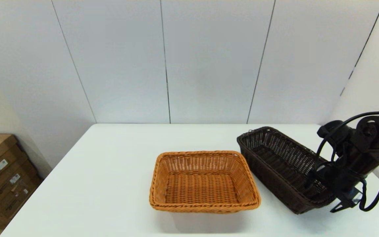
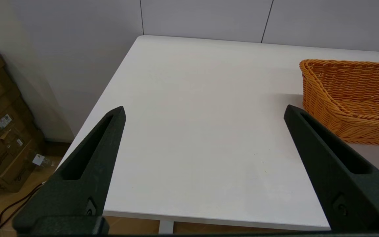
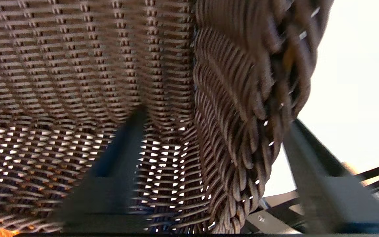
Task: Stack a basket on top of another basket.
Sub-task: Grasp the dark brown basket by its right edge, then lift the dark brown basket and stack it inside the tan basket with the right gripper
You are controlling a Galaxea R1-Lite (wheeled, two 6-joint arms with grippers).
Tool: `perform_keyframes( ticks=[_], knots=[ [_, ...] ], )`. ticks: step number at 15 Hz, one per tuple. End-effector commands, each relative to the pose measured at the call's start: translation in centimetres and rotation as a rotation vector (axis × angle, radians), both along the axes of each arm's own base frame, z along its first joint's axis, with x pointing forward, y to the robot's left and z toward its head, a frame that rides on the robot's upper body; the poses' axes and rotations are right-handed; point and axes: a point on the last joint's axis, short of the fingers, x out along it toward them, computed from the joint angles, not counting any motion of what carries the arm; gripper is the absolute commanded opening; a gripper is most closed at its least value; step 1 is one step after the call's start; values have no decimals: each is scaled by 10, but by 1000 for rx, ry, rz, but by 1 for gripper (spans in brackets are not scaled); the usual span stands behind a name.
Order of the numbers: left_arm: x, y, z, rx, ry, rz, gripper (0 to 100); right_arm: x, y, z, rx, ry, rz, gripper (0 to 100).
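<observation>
1. Right pincer [image 1: 341, 194] straddles the near-right rim of the dark basket [image 1: 276, 164], one finger inside, one outside; whether it's pinching, I can't tell.
2. That basket sits tilted on the bench [image 1: 110, 177], just right of the orange basket [image 1: 203, 181].
3. Looks light, stiff, grippy weave; the braided rim is the handhold.
4. Left pincer [image 2: 204, 121] is spread wide, idle over the bench's left side.

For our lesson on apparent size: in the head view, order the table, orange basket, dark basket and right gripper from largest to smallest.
1. white table
2. orange-tan basket and dark brown basket: alike; the dark one is tilted, so unsure
3. right gripper, straddling the dark basket's rim
</observation>
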Motion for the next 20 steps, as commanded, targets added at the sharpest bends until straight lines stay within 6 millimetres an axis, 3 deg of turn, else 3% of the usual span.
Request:
perform_keyframes(
  ticks=[1, 8, 20],
  knots=[
    [0, 0, 0, -1, 0, 1, 100, 1, -5, -3, 7, 12, -18, 0],
    [0, 0, 0, -1, 0, 1, 100, 1, -10, 0, 31, -13, -31, 0],
    [0, 0, 0, -2, 0, 1, 100, -13, -30, 42, 134, -202, -83, 0]
  ],
)
